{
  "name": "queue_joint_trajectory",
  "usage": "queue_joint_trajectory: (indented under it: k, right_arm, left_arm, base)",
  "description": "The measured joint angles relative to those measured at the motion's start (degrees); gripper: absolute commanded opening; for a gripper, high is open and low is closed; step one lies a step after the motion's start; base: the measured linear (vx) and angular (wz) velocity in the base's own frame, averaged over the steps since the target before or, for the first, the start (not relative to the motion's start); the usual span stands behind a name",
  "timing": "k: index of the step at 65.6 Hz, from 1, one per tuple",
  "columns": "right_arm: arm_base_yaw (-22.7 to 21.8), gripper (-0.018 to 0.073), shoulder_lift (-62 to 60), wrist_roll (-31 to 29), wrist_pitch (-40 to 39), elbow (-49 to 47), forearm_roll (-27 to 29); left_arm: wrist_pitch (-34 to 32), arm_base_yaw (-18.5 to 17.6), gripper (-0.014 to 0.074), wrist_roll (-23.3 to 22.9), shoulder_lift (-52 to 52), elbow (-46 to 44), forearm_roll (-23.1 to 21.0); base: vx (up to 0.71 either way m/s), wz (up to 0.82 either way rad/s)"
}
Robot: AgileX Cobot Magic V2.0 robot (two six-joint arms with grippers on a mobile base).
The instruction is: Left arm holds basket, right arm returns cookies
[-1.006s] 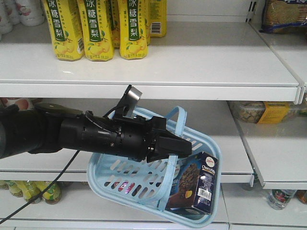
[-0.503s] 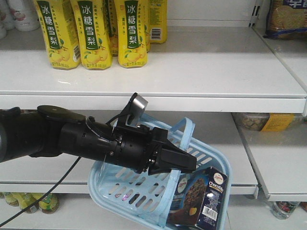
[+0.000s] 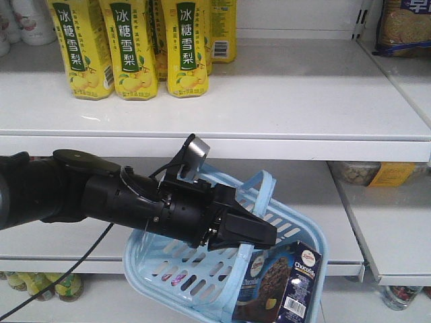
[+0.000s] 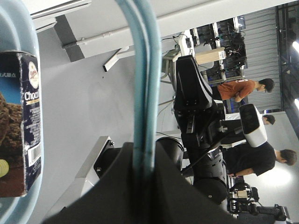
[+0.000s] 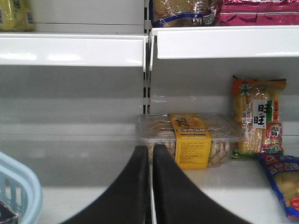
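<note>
The left fingers (image 3: 259, 233) are clamped on one handle (image 4: 145, 70) of the light blue basket (image 3: 138, 259). In the wrist view the loop runs up from between them. The basket hangs tilted under and around them, in front of the shelves. The dark cookie box (image 3: 281, 282) stands in the basket's low corner, just below those fingers and to their right, leaning on the rim. The right fingers (image 5: 149, 163) are together with nothing between them, well apart from the box. They point at a clear tub of biscuits (image 5: 189, 140) on the shelf (image 5: 224, 172) ahead, and only the basket's edge shows at their lower left. The holding half looks done, but the return has not begun. The right arm has to reach in, take the box and set it on a shelf.
</note>
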Motion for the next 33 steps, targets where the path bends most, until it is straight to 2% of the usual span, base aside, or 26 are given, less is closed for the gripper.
queue_joint_trajectory:
  k: [33]
  right_arm:
    - [0.0, -0.0006, 0.0, 0.0, 0.0, 0.0, 0.0]
  left_arm:
    - [-0.17, 0.0, -0.0003, 0.0, 0.0, 0.0, -0.05]
  base:
    - [0.0, 0.0]
